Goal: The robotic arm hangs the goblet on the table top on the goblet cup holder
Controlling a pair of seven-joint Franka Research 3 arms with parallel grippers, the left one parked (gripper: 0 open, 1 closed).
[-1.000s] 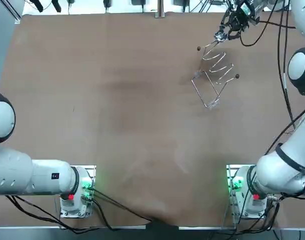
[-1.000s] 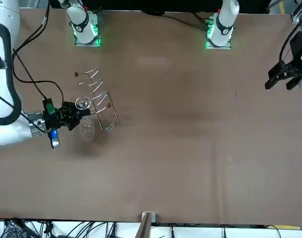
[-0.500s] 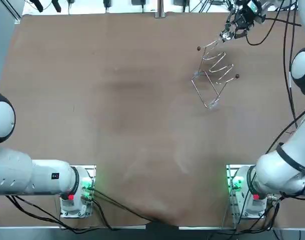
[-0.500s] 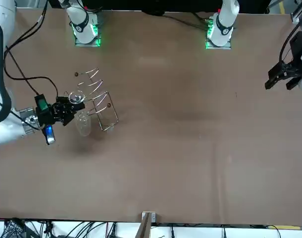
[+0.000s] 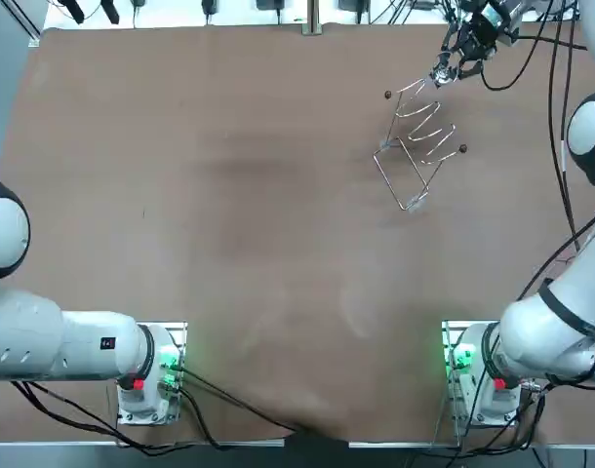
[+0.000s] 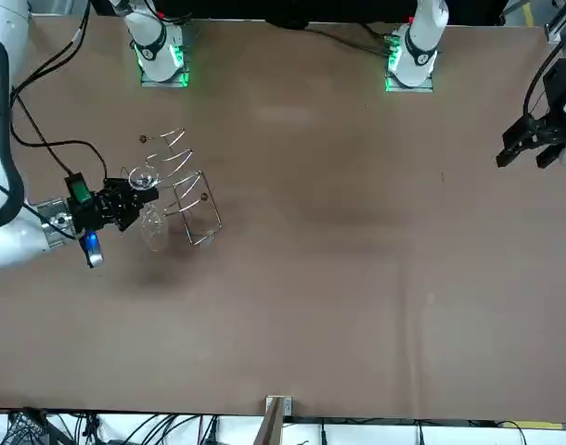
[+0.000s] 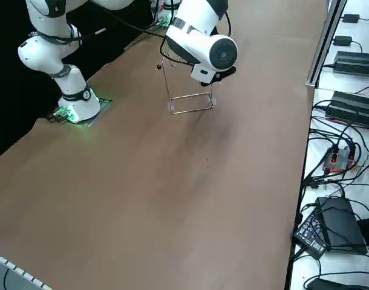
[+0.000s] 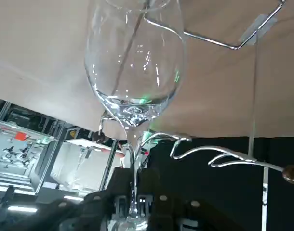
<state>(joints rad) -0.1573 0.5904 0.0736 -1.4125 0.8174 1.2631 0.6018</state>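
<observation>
Counter (image 6: pixel 357 278): goblet cup holder (image 6: pixel 186 181) stands at its far right. Goblet (image 8: pixel 132 62) hangs bowl-down just beside the end prongs (image 8: pixel 224 161), its stem clamped in your right hand (image 8: pixel 133 206). Keep it plumb; feed the stem between two prongs, foot above the wires.

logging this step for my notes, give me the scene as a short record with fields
held: clear glass goblet, gripped by its stem
right hand: shut on the stem, near the table's far edge
rack: silver wire goblet holder, upright on the brown table
relation: goblet close beside the holder's wavy arms; hooked or not, cannot tell
</observation>
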